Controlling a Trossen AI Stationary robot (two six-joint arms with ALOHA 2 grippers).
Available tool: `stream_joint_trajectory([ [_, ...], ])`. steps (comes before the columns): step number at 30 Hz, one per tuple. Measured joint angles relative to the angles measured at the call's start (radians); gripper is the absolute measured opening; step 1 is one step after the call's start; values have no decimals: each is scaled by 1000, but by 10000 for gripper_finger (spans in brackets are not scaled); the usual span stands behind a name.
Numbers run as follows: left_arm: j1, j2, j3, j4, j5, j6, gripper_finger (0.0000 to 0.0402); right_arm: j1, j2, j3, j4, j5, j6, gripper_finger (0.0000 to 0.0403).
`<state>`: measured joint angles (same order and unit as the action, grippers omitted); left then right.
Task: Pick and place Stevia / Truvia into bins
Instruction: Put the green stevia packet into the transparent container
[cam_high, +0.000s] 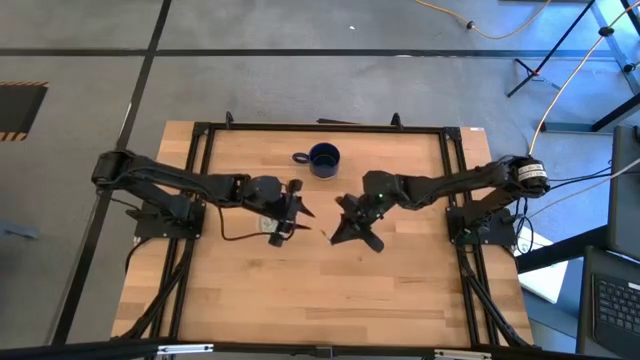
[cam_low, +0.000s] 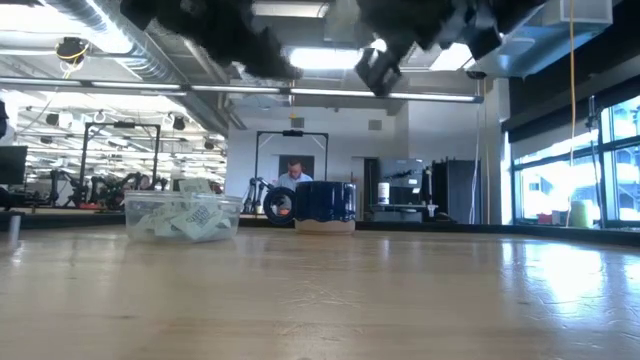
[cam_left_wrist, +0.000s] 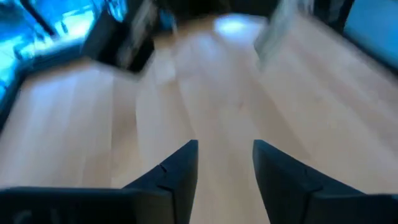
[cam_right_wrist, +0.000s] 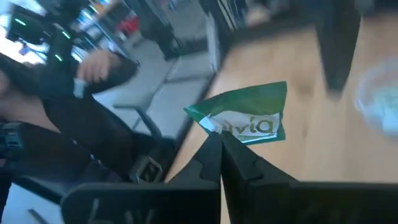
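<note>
My right gripper (cam_right_wrist: 221, 140) is shut on a green and white Truvia sachet (cam_right_wrist: 245, 118) and hangs above the table's middle (cam_high: 345, 228), right of the clear tub. The tub (cam_low: 183, 215) rests by its base on the wood and holds several pale sachets (cam_low: 200, 220). My left gripper (cam_left_wrist: 225, 155) is open with nothing between its fingers. It hovers over the tub's right side (cam_high: 290, 212). In the high view the tub (cam_high: 270, 224) shows only partly below that arm. My right gripper pinches the sachet by its lower edge near one corner (cam_right_wrist: 214, 129) between the two shut fingertips. The sachet stands out beyond the fingertips, lifted clear of the table, with its printed face toward the wrist camera.
A dark blue mug (cam_high: 323, 158) stands toward the far edge, its handle pointing left; in the low view the mug (cam_low: 322, 205) sits right of the tub. Bare wood (cam_high: 330, 300) spreads across the near half. A person (cam_low: 294, 175) sits in the room behind.
</note>
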<state>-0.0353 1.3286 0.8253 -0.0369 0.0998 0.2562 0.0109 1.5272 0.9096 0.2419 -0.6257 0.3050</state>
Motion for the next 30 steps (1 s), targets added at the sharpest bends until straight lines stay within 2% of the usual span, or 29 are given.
stream_joint_trajectory([
  [4,-28,34,2,125,0,-41,162,20,0,1,104,2,-1,1],
  [10,-49,79,2,242,13,-62,164,21,0,1,135,3,-2,1],
  [19,-51,77,2,364,151,-84,160,21,0,1,133,4,-17,1],
  [26,-52,77,2,374,185,-86,153,21,0,1,134,5,-25,1],
  [30,-56,77,2,374,188,-86,137,21,0,1,134,54,-26,1],
])
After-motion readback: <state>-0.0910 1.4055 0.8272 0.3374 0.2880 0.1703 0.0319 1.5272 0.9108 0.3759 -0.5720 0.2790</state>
